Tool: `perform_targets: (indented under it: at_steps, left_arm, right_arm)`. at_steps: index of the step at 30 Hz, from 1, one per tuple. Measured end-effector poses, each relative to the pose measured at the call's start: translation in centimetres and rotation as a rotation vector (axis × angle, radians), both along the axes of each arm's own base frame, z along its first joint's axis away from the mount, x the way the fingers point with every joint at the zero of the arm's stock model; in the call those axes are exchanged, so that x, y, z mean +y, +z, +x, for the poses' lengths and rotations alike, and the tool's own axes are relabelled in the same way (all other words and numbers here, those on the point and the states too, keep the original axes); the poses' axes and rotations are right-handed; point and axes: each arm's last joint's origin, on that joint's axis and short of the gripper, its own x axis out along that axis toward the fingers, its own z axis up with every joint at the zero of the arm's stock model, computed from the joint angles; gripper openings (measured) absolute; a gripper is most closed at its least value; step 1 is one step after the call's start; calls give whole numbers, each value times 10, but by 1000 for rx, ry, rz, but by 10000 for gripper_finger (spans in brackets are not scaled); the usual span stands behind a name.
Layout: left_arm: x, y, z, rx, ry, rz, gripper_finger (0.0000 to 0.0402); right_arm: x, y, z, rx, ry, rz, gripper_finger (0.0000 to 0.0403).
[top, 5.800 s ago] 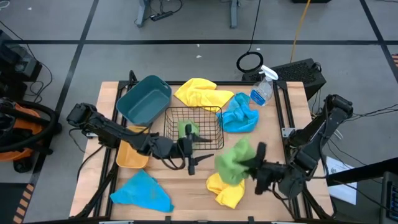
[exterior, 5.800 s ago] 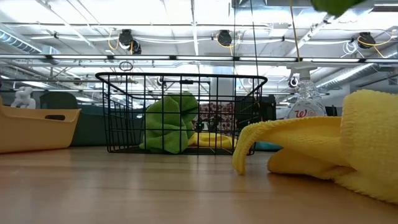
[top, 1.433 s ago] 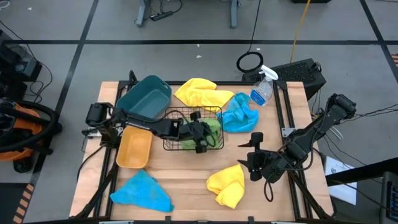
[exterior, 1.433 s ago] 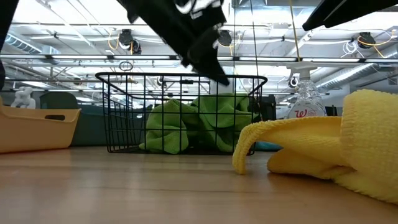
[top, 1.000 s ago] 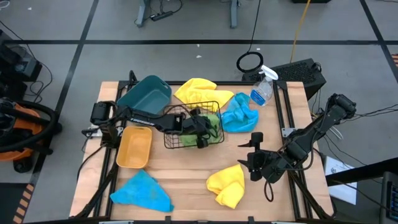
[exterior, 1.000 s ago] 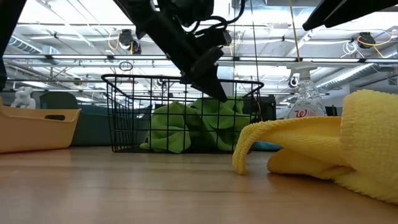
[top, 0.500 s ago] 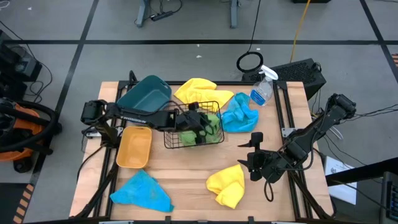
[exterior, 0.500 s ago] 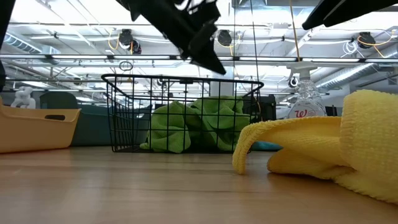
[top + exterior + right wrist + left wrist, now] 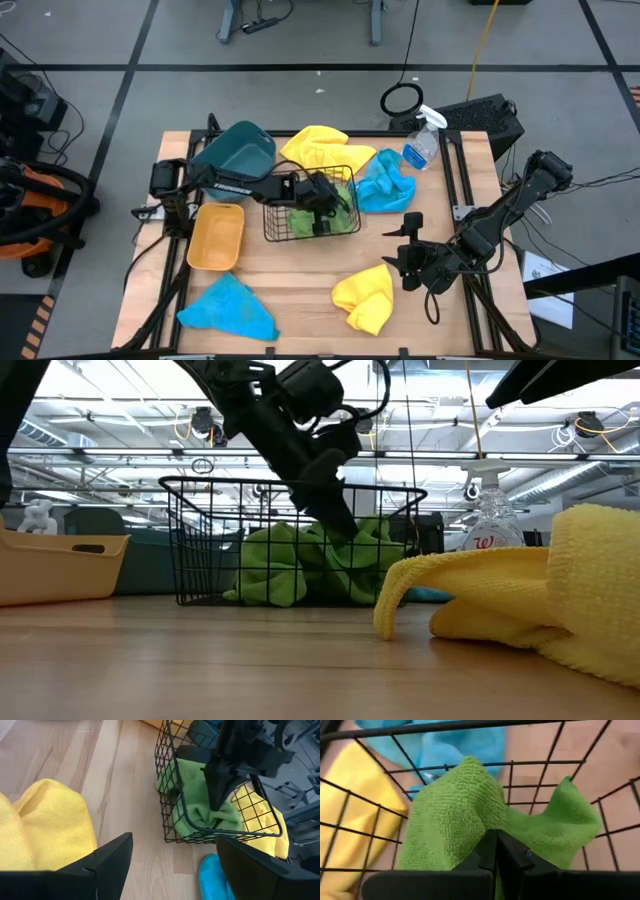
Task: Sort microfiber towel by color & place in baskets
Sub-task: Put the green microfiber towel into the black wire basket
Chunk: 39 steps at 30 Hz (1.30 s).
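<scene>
Wooden table (image 9: 300, 265), left gripper (image 9: 340, 523) fingers pressed together, half-hidden among green towels (image 9: 335, 205).

A wooden worktable (image 9: 300, 275) stands on a grey concrete floor (image 9: 300, 100) crossed by dark tape lines, a ring light (image 9: 401, 100) at 1 o'clock, beneath a white-trussed ceiling (image 9: 120, 420) hung with pendant lamps (image 9: 203, 422).

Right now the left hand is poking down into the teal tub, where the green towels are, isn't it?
Not quite. The left hand is poking down where the green towels are, but they lie in the black wire basket, not the teal tub. The high view shows the tub apart, with no green towel in view in it.
</scene>
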Motion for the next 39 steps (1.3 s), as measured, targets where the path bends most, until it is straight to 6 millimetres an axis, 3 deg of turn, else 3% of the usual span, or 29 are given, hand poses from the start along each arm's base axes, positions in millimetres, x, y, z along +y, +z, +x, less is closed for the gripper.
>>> perform_targets:
  at_steps: [9,15,18,21,26,32,39]
  left_arm:
    - [-13,-3,0,17,-67,-57,13]
    - [-17,14,-4,-27,-72,-46,13]
    - [-20,26,-7,-56,-91,19,13]
    - [-20,30,-8,-49,-253,190,13]
    - [-10,23,-7,11,-410,360,12]
    - [6,3,-5,77,-407,330,4]
    - [7,-23,1,130,-432,304,4]
  right_arm:
    - [0,0,0,0,0,1,281]
    - [0,0,0,0,0,1,281]
    - [0,0,0,0,0,1,281]
    - [0,0,0,0,0,1,281]
    - [0,0,0,-2,2,0,281]
    - [0,1,1,-12,-7,-14,281]
    - [0,1,1,-17,1,-18,281]
